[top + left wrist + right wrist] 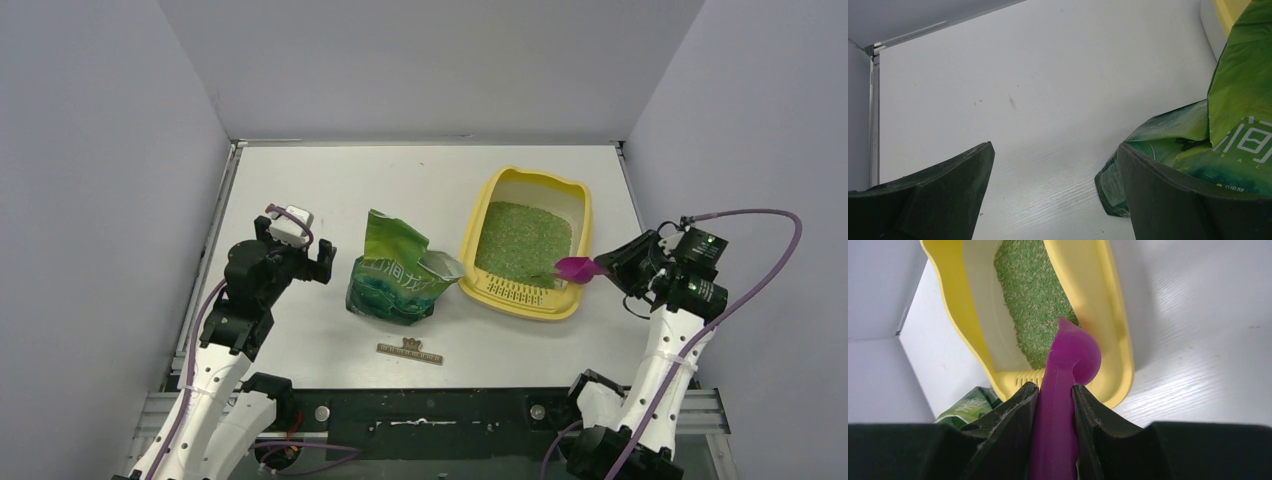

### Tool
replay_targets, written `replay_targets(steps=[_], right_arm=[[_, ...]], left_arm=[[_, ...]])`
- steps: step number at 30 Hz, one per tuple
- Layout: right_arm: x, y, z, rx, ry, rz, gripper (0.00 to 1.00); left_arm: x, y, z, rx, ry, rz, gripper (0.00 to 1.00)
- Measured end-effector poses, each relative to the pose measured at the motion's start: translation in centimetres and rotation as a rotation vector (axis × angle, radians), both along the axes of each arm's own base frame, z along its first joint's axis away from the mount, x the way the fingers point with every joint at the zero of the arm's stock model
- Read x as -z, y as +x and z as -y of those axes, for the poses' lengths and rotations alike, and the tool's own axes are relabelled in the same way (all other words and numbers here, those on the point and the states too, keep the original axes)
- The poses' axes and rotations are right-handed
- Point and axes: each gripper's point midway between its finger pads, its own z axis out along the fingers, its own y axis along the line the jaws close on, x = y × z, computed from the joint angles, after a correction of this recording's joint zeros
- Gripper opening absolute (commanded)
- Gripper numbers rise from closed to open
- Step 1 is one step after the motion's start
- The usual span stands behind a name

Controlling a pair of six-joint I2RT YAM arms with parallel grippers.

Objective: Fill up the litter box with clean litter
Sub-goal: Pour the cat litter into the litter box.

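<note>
A: Around the tray?
B: Green printed pouch point(395, 275), lower middle of the overhead view, standing crumpled on the white table point(330, 190), top torn open, silvery lining showing toward the right. Just beside the litter box point(540, 306) at its lower-left corner; touching or not, impossible to tell. Below the pouch, a small brownish strip point(410, 350) flat on the table, apart from everything else. Grey walls on three sides.
A: Anything in the way?
B: Only the magenta scoop point(577, 268), jutting in from the right over the tray's lower-right corner, bowl above the slotted grate strip point(515, 292) and the near edge of the granules. Clamped by the handle in the right gripper point(612, 266), fingers point(1013, 410) pressed on both sides of it. Load in the bowl: not readable.
A: And the left gripper point(1055, 146)?
B: Left of centre in the overhead view, beside the pouch, jaws spread wide, nothing between them but bare table. In its wrist view, pouch filling the right edge, a yellow sliver of tray in the upper right corner.
A: Containers, then.
B: Litter box right of centre, pale yellow, long axis running up the frame, grate end nearest the arms. Inside, clean litter point(525, 240): fine light-green granules spread across the floor from the far wall down to the grate, side walls bare above the layer. Pouch contents hidden from every view.
</note>
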Motion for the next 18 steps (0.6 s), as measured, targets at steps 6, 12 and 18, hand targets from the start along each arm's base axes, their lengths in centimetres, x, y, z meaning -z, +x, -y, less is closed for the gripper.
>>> replay_targets(steps=[6,12,18], right_arm=[[-4.5,-0.3,1.1,-0.021,-0.205,0.049,0.00],[-5.7,0.4,-0.9,-0.143,-0.197,0.109,0.00],[-3.8,3.6,-2.6,-0.221,-0.102,0.127,0.00]], left_arm=[[0.0,0.0,0.1,0.003,-0.001,-0.001,0.92],[0.0,0.0,0.1,0.003,-0.001,0.000,0.93],[-0.2,0.1,0.1,0.003,-0.003,0.008,0.92]])
